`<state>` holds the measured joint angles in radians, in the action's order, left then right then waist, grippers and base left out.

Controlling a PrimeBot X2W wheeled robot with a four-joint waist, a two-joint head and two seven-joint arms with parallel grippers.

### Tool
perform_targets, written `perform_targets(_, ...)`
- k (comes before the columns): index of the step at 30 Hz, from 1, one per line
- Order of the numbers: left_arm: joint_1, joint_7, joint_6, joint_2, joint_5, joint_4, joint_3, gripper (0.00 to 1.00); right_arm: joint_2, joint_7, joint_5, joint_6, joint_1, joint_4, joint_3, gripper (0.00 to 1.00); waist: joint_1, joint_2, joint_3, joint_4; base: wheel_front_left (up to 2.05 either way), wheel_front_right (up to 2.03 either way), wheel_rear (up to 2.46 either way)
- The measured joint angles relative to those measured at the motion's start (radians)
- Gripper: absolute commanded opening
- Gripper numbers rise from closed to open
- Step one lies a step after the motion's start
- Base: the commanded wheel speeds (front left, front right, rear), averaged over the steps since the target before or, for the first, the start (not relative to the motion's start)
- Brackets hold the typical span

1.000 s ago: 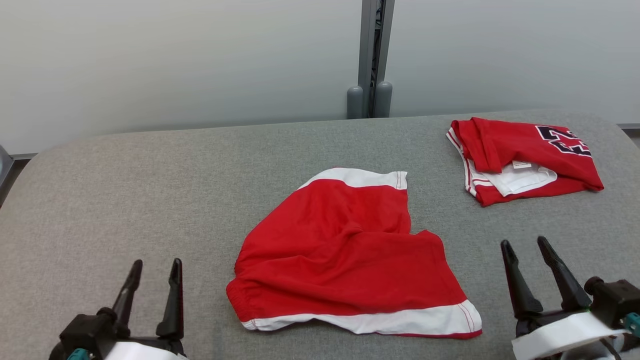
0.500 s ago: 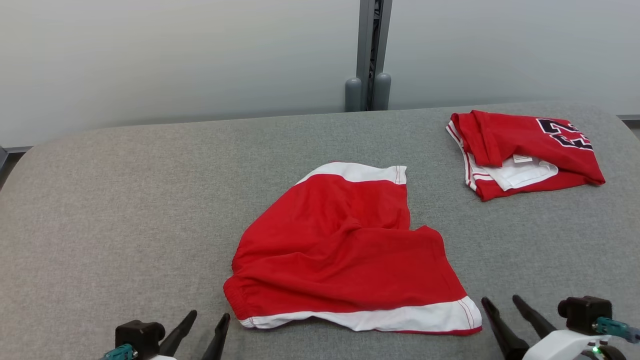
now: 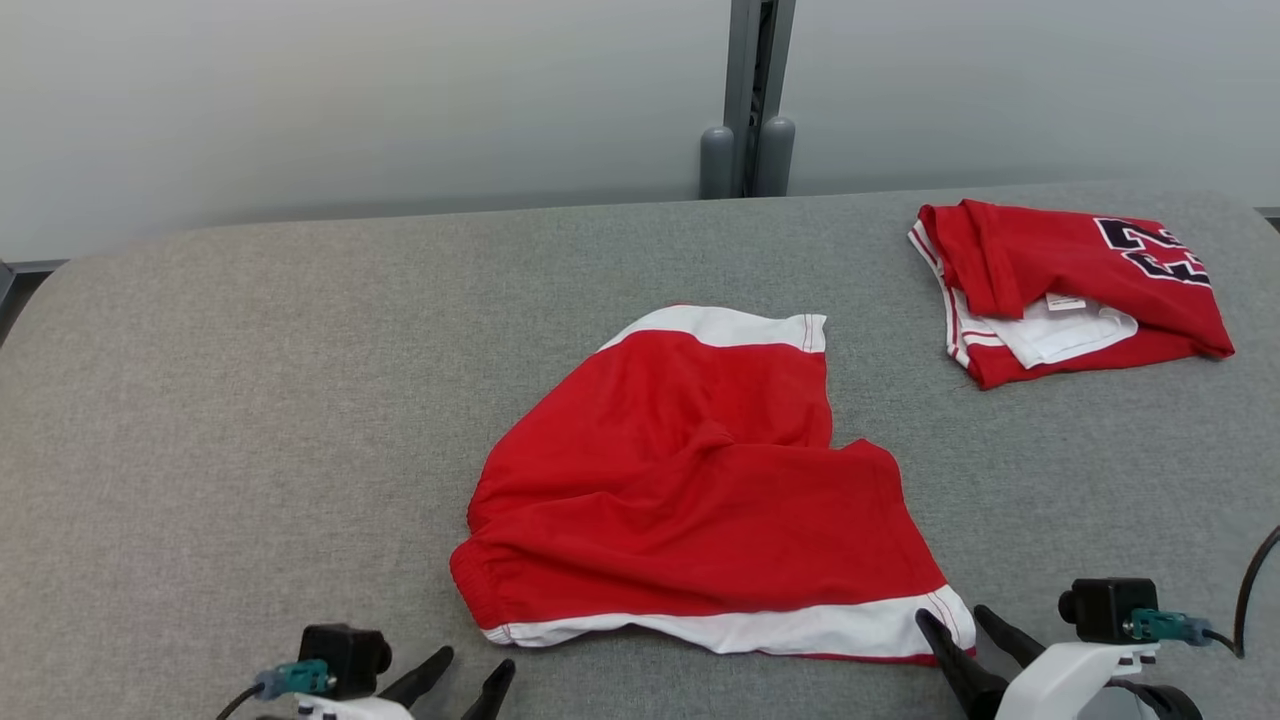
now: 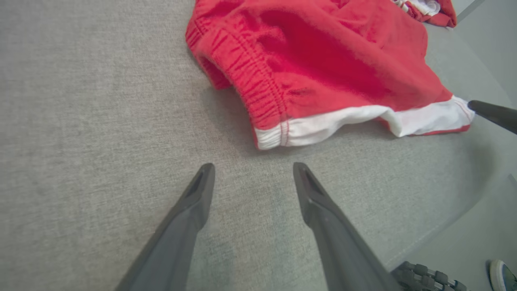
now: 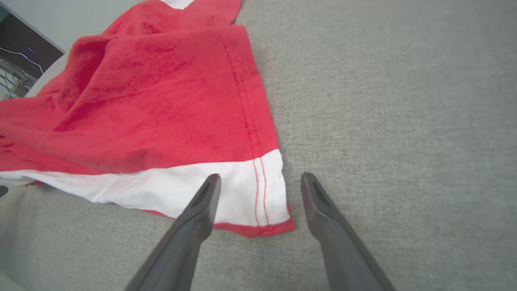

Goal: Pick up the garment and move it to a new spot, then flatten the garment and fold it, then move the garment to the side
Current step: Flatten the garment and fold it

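I have the red shorts (image 3: pixel 700 490) lying crumpled in the middle of the grey padded surface (image 3: pixel 250 400), closer to its near edge than its far one. Their white hem band runs left to right along that near edge. Both claws stand wide open and hold nothing.

The right claw (image 5: pixel 260 176) is the nearer one. Its wrist view puts the right-hand hem corner between the two fingers, with one finger crossing over the white band, though I cannot tell whether it touches the cloth. The left claw (image 4: pixel 252 165) sits just short of the lower end of the elastic waistband (image 4: pixel 250 89), with bare surface between — that end lies straight ahead of its fingers.

I judge the pickup turns on that near edge — one claw at each end, the right one placed, the left needing a short reach forward. A folded red jersey (image 3: pixel 1070 290) lies well apart at the far right corner.
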<state>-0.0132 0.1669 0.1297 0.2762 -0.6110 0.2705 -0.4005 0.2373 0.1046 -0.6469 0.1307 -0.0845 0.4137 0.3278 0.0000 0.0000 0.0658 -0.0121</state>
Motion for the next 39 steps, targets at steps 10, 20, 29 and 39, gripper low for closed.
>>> perform_targets(10,0.115,-0.037,0.000,0.016,-0.055,0.072,-0.107,1.00,-0.004,0.003,-0.015,0.000,-0.037,0.024,0.027,1.00,0.0000,0.0000,0.030,0.006,0.00,0.00,0.00)
perform_targets(20,0.161,-0.089,0.000,0.024,-0.113,0.138,-0.189,0.50,-0.005,-0.009,-0.036,0.000,-0.054,0.044,0.063,0.67,0.0000,0.0000,0.026,0.002,0.00,0.00,0.00)
perform_targets(29,0.167,-0.118,0.000,0.051,-0.160,0.150,-0.243,0.00,0.012,-0.036,-0.067,0.000,-0.057,0.046,0.101,0.00,0.0000,0.0000,0.006,0.006,0.00,0.00,0.00)
perform_targets(39,0.129,-0.095,0.000,0.126,-0.236,0.010,-0.270,0.00,0.053,-0.082,-0.084,0.000,-0.048,-0.017,0.100,0.00,0.0000,0.0000,-0.027,0.019,0.00,0.00,0.00)
